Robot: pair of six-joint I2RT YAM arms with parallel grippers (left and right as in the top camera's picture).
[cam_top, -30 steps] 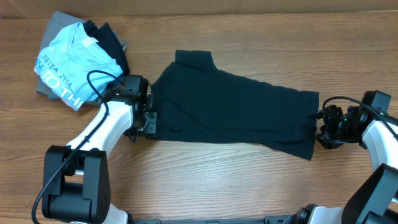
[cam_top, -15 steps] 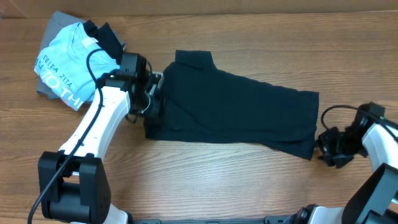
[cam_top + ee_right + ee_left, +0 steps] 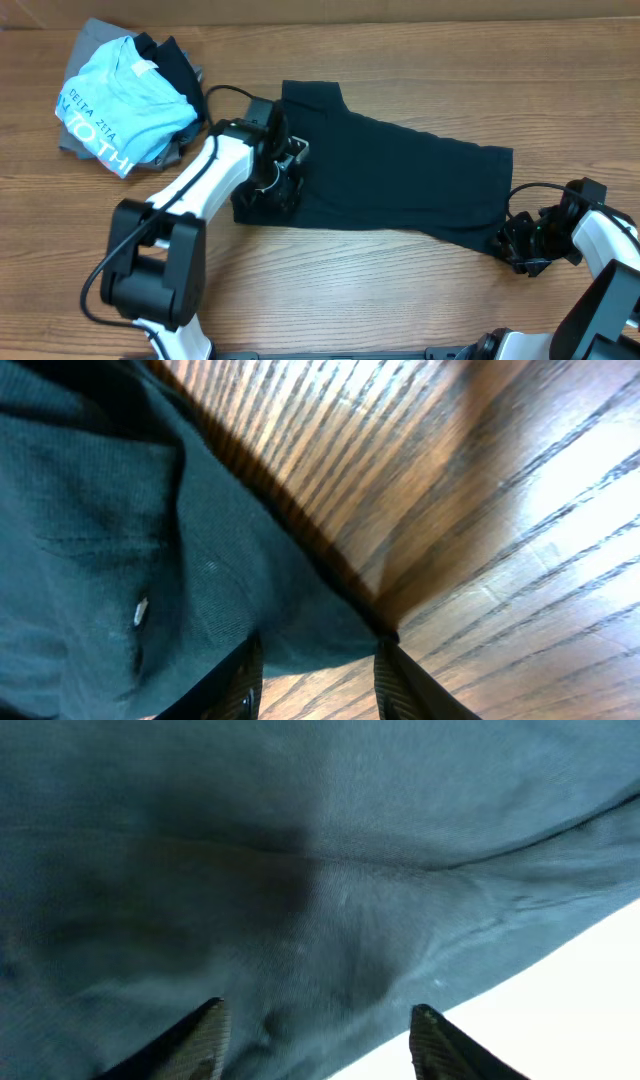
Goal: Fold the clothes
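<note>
The dark navy T-shirt (image 3: 390, 175) lies flat across the middle of the wooden table, folded into a long band with a sleeve sticking up at the back left. My left gripper (image 3: 287, 172) is over its left part. In the left wrist view its fingers (image 3: 318, 1045) are open just above the navy fabric (image 3: 300, 870). My right gripper (image 3: 512, 240) is at the shirt's lower right corner. In the right wrist view its open fingers (image 3: 315, 682) straddle that corner of fabric (image 3: 120, 530), low on the wood.
A pile at the back left holds a light blue T-shirt with white lettering (image 3: 120, 100), a grey garment (image 3: 88, 35) under it and a dark piece (image 3: 182, 65) behind it. Bare wood (image 3: 330, 290) lies in front of the shirt.
My left gripper has moved right, from the shirt's left edge to over the fabric. My right gripper has moved down the shirt's right edge to its lower corner.
</note>
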